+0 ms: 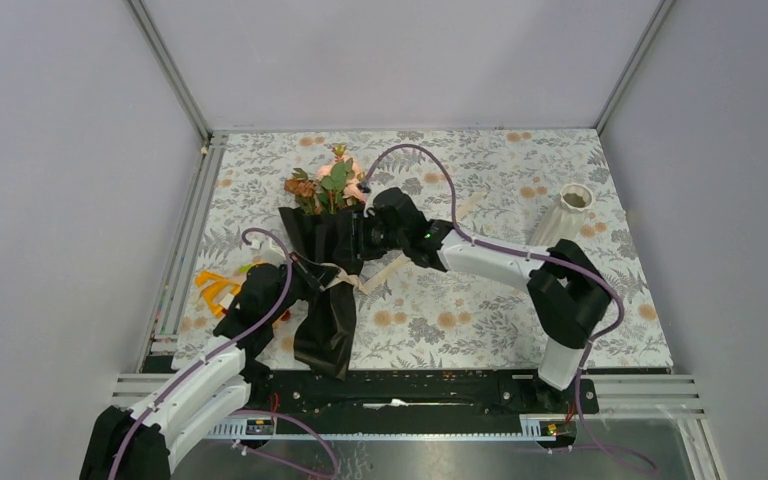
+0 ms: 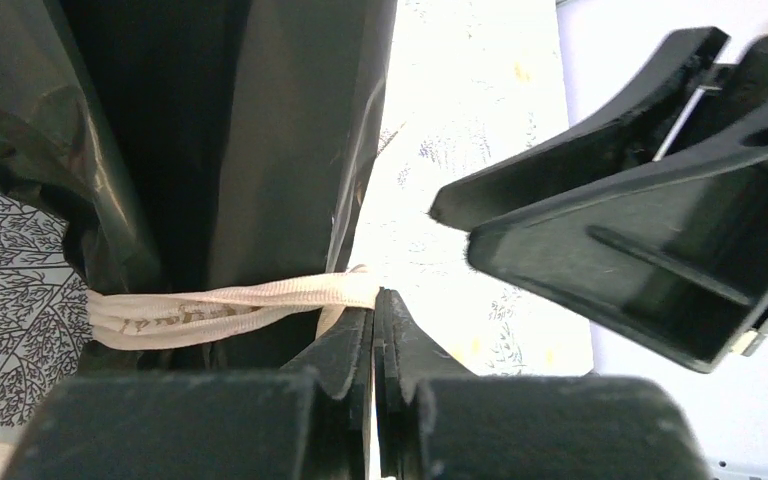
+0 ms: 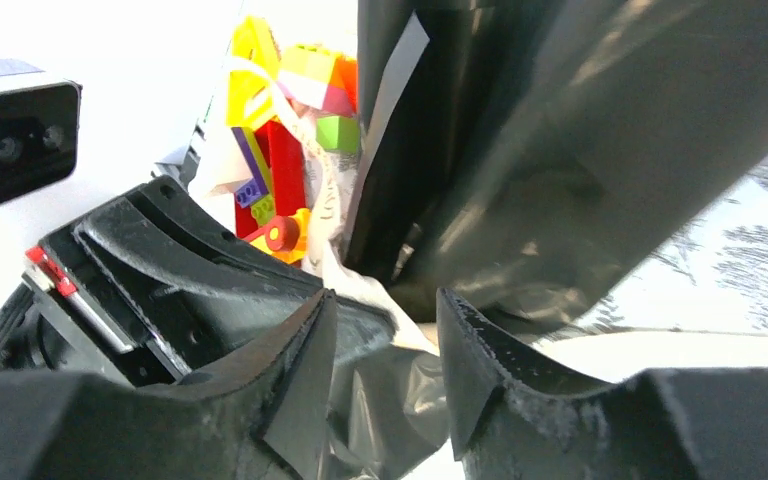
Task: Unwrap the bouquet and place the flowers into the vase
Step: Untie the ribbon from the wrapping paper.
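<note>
Now | left end effector (image 2: 375,300) pinched shut on ribbon (image 2: 210,305) | right end effector (image 3: 385,312) jaws apart beside bouquet (image 1: 324,315)

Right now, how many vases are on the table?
1. The vase stands upright near the far right corner of the table, well apart from the bouquet. The bouquet covers part of the table, so another could be hidden.

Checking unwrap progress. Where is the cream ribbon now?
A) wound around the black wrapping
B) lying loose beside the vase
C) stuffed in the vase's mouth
A: the left wrist view shows the ribbon banding the black wrapping, its end nipped at the tips of the shut left fingers.
</note>
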Controlling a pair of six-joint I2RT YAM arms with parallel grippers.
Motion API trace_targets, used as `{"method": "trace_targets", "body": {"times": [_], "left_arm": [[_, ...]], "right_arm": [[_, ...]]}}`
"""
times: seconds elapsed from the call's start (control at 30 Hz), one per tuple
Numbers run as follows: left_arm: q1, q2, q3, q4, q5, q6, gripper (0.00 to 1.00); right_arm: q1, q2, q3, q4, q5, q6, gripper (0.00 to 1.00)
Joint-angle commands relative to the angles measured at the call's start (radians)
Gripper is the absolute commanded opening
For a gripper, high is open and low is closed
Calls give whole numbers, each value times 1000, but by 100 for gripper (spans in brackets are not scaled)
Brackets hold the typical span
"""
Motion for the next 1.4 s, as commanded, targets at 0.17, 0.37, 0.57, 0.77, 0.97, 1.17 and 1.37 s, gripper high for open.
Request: {"method": "trace_targets", "body": {"times": [0.17, 0.37, 0.57, 0.77, 0.97, 1.17, 1.37], "left_arm": [[-3, -36, 106, -127, -4, 20, 0], [-2, -84, 133, -204, -38, 35, 0], [4, -100, 203, -347, -112, 88, 0], [24, -94, 255, -411, -119, 101, 0], [32, -102, 278, -457, -177, 104, 0], [45, -103, 276, -494, -201, 111, 0], [53, -104, 281, -514, -214, 116, 0]], "right_arm": [[-56, -151, -127, 22, 2, -88, 53], [-56, -149, -216, 120, -98, -90, 52], [-52, -151, -293, 225, -193, -114, 57], [-18, -149, -341, 270, -197, -202, 64], [-6, -116, -316, 293, -167, -177, 65], [15, -79, -303, 276, -91, -228, 66], [31, -41, -320, 283, -52, -260, 65]]}}
